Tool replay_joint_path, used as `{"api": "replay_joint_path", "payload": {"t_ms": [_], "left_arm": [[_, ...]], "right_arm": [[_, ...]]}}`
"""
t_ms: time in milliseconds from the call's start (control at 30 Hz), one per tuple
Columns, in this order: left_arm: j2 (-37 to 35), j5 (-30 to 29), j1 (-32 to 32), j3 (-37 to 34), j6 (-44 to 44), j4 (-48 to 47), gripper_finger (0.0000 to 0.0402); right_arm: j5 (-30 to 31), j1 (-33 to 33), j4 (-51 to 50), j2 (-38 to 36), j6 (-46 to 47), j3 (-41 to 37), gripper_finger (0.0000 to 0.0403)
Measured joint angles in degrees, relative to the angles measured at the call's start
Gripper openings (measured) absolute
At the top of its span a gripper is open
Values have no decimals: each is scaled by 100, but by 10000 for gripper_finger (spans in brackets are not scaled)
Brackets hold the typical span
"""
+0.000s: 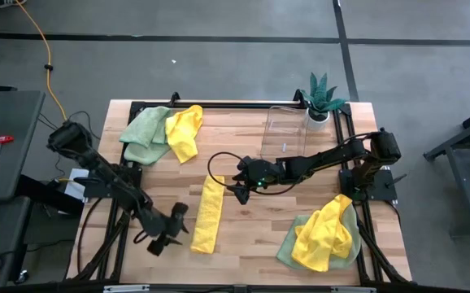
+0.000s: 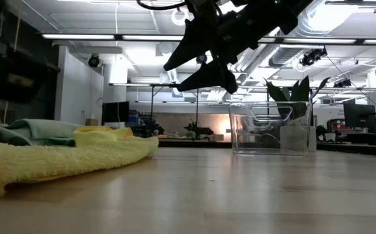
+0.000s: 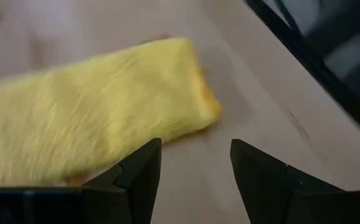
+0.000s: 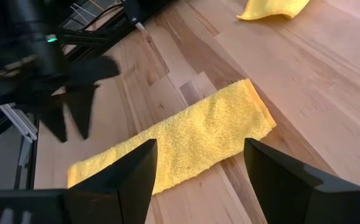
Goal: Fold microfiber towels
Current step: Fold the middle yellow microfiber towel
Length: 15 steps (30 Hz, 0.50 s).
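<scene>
Yellow folded towel (image 1: 207, 214) lies between both grippers, left (image 1: 172, 229) and right (image 1: 241, 190), jaws part open, empty.

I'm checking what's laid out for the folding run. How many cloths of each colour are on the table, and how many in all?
Yellow towels: 3, one folded strip mid-table, one in the far left pile, one in the near right pile.
Green towels: 2, one far left, one under the near right yellow.
Total: 5
</scene>
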Motion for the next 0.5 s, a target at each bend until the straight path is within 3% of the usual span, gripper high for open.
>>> {"api": "replay_joint_path", "payload": {"t_ms": [233,500], "left_arm": [[902,-608,-289,709,1980,-100,181],[1746,-642,-307,1095,2812,-80,181]], "right_arm": [[-2,0,-178,0,0,0,232],[-9,0,-240,0,17,0,232]]}}
